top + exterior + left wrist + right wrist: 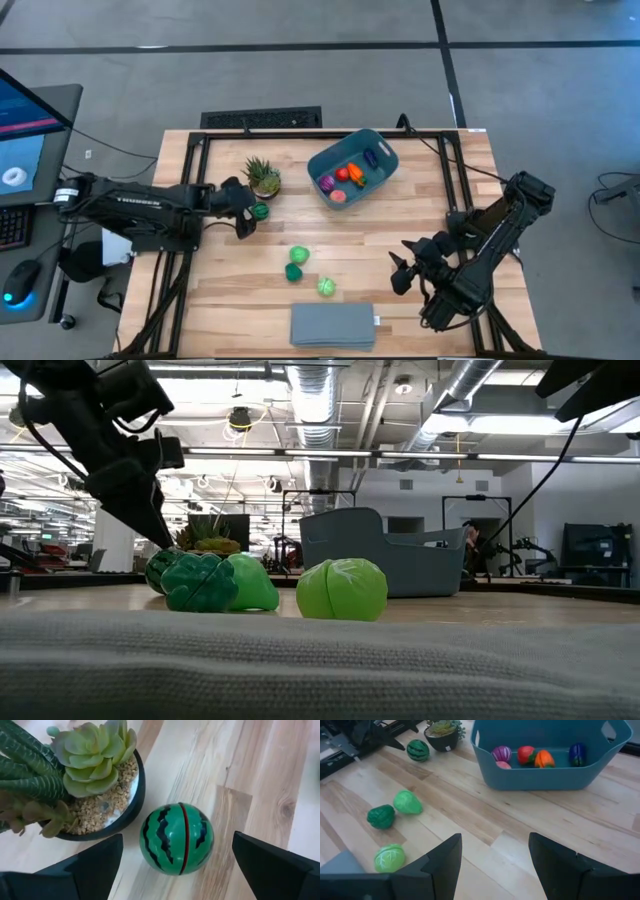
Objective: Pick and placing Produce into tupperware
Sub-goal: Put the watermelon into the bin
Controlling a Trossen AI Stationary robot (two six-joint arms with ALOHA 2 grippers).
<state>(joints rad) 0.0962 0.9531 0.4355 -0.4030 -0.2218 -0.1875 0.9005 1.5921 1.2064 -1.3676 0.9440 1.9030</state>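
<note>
A striped green watermelon toy rests on the wood beside the potted plant's black pot. My left gripper is open, one finger on each side of the watermelon with a gap on both sides. Three more green produce pieces lie mid-table. The teal tupperware at the far middle holds several pieces, among them a purple one, a red one and an orange one. My right gripper waits open above the table's right side.
The spiky potted plant stands close against the watermelon on its far side. A flat grey-blue slab lies at the near edge. Bare wood lies between the green pieces and the tupperware.
</note>
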